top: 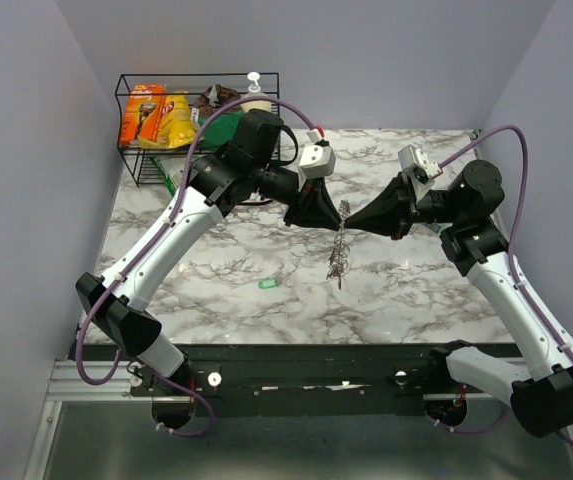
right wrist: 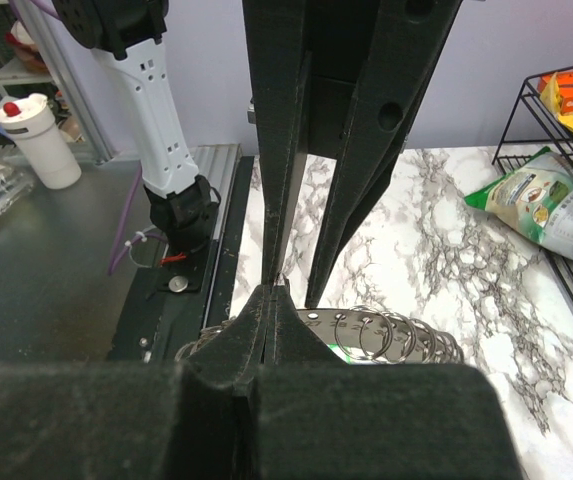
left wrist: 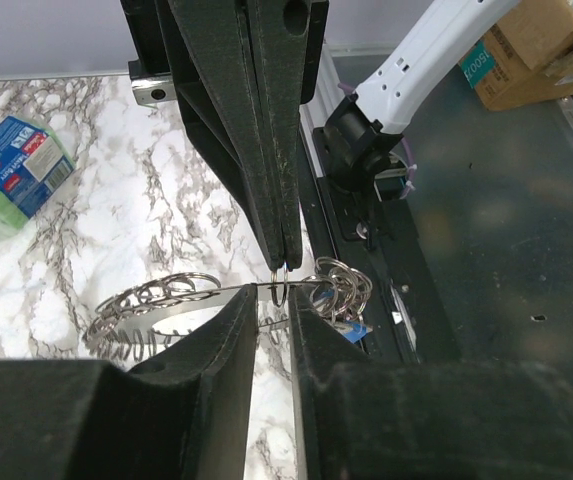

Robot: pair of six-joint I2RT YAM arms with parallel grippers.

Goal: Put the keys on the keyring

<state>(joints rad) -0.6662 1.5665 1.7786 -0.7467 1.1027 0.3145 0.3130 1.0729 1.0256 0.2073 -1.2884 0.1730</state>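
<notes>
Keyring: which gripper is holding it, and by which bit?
The right gripper pinches the keyring by a thin wire loop; the left gripper has its jaws apart.

From high at the near edge, the top camera looks down over the whole table [top: 216,290]. The wrist cameras peer close along the left claw [left wrist: 273,305] and right claw [right wrist: 271,295], facing each other, both framing the keyring [left wrist: 166,300] between the tips.
</notes>
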